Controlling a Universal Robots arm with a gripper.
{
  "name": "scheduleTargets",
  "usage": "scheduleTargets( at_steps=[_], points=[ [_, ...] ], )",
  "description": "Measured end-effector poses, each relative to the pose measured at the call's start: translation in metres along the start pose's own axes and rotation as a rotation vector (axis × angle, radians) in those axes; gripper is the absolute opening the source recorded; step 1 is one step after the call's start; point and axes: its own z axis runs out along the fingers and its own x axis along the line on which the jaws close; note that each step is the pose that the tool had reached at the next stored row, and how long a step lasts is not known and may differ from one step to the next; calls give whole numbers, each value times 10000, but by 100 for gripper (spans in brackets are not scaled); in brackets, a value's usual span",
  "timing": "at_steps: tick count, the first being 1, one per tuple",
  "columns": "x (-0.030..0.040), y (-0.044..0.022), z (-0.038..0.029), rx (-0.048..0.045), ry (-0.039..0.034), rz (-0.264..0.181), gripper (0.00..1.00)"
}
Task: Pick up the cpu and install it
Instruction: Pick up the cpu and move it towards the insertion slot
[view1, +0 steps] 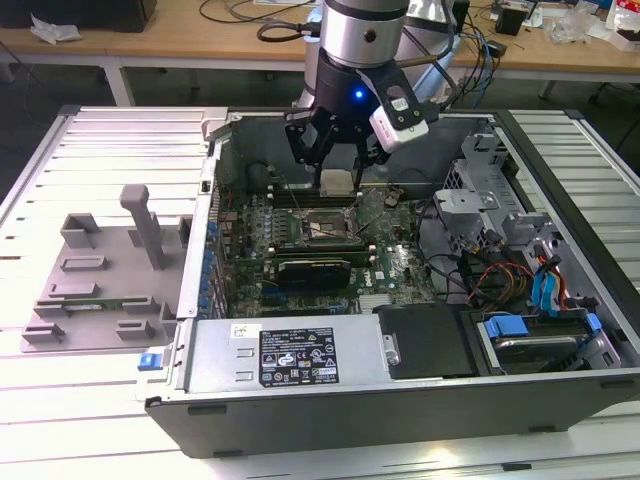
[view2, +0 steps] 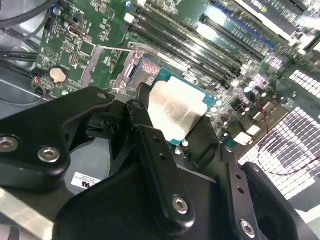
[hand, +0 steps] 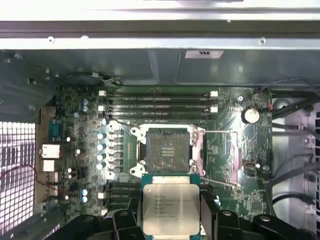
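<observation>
Though a grey jig (view1: 100, 270) sits by the table's edge at the exterior view's left, my gripper (hand: 170, 222) clamps the cpu (hand: 171, 205) by opposite edges, over the motherboard (hand: 240, 200) near the open socket (hand: 167, 150). I judge it light, stiff and delicate underneath, so edge holds only.

1 cpu (hand: 171, 207), perhaps 8 memory slots (hand: 159, 100).

An open dark grey computer case (view1: 400, 415) lies on a white slatted metal table (view1: 80, 420). A grey plastic fixture block (view1: 100, 285) sits beside it, on the exterior view's left.
</observation>
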Motion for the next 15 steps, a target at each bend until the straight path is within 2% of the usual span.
scheduleTargets(
  at_steps=[2,4,7,11,13,15],
  points=[
    [-2,45,66,0,1,1,55],
    [2,50,85,0,-5,0,55],
    [21,55,118,1,-75,-3,55],
    [50,67,182,2,-239,-10,55],
    [59,70,207,3,-274,-11,55],
    [60,109,255,14,-276,-12,55]
  ],
)
